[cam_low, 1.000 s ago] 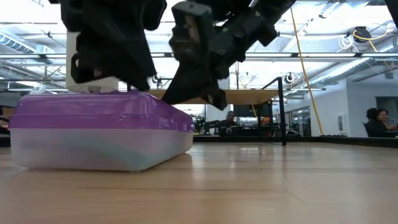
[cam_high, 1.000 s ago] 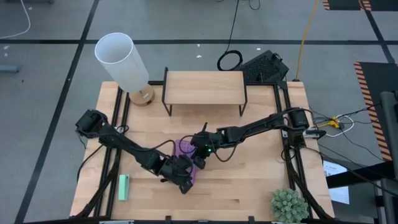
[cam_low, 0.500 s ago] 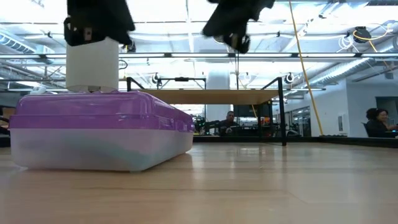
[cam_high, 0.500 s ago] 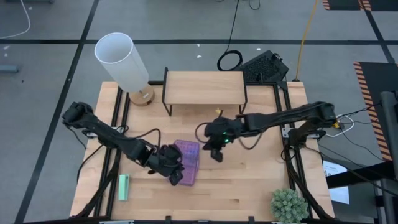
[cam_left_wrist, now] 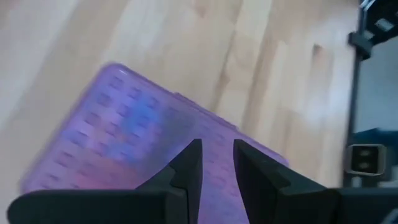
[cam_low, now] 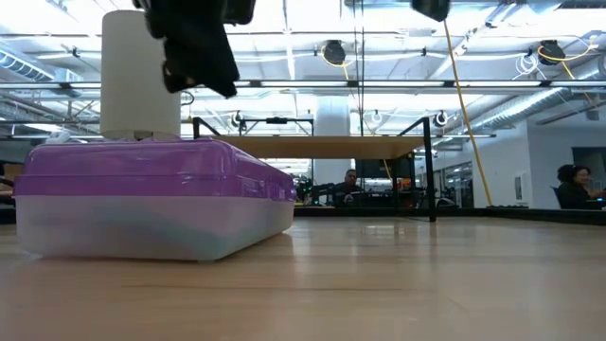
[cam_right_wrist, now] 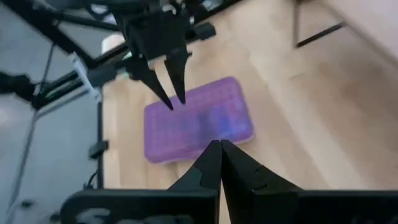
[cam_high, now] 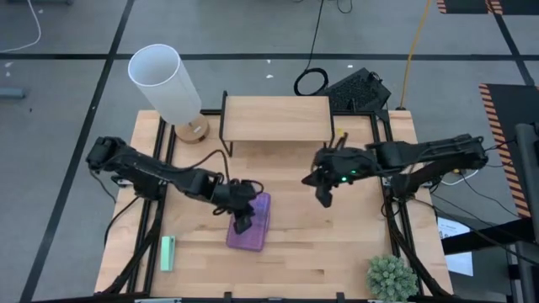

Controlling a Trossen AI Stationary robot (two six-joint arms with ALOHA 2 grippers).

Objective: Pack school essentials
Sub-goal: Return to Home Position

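A purple studded case with a clear lower half lies shut and flat on the table's middle. The school essentials do not show on their own; only a faint teal tint shows through the clear half. My left gripper hovers above the case's lid, pointing down, open by a narrow gap and clear of the lid in the low view. My right gripper hangs shut in the air to the right of the case, with nothing in it.
A mint-green block lies near the front left. A white lamp stands at the back left, a wooden shelf at the back middle, a plant at the front right corner. People sit in the room behind.
Both grippers have risen off the case's lid. My right gripper has drawn back toward the table's right edge. My left gripper has gone from the case's near end to above its middle. The case has stayed where it was, shut.
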